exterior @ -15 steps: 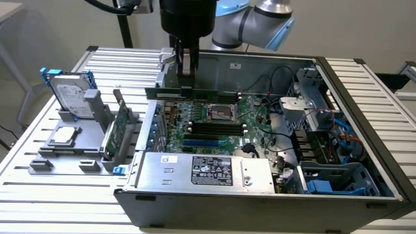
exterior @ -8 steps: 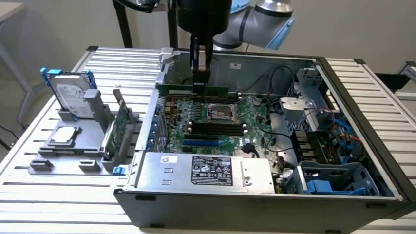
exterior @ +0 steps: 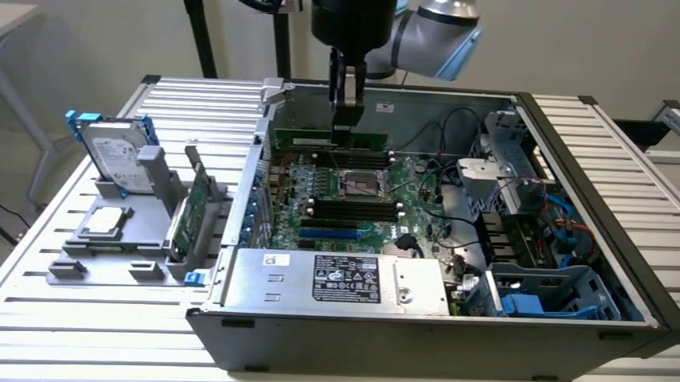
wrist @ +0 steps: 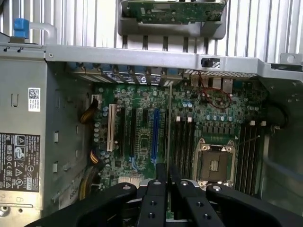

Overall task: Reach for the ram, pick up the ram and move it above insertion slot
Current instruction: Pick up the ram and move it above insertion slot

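1. Exterior view, from its left: ribbed aluminium table (exterior: 64, 263) carrying a grey plastic holder (exterior: 117, 231). A silver boxy hard drive (exterior: 117, 155) stands upright in it; a broader green expansion card (exterior: 193, 211) stands on edge at the holder's side nearest the case.
2. Centre: open computer case (exterior: 425, 334), dull grey sheet metal, with a green motherboard (exterior: 351, 199) on its floor. Square metallic CPU socket (exterior: 361, 185) sits between banks of long black memory slots (exterior: 351, 211). A boxy steel power supply (exterior: 330, 278) with a black label is at the near edge.
3. The gripper (exterior: 345, 119), black and narrow, hangs vertically from the grey arm, its fingers pinched on the ram (exterior: 327, 140). The stick is long, thin and green, held level well above the motherboard.
4. Exterior view's right: grey metal drive cage (exterior: 510, 159), loose black and blue cables, blue-grey plastic bracket (exterior: 552, 290).
5. Wrist view looks straight down: the gripper (wrist: 167, 182) has matt black fingers close together, with the ram (wrist: 168, 142) seen edge-on as a thin line between them, running parallel to the black slots. Here the white slot (wrist: 112, 127) and blue slot (wrist: 155, 135) show plainly, as does the expansion card (wrist: 173, 10) beyond the case wall.
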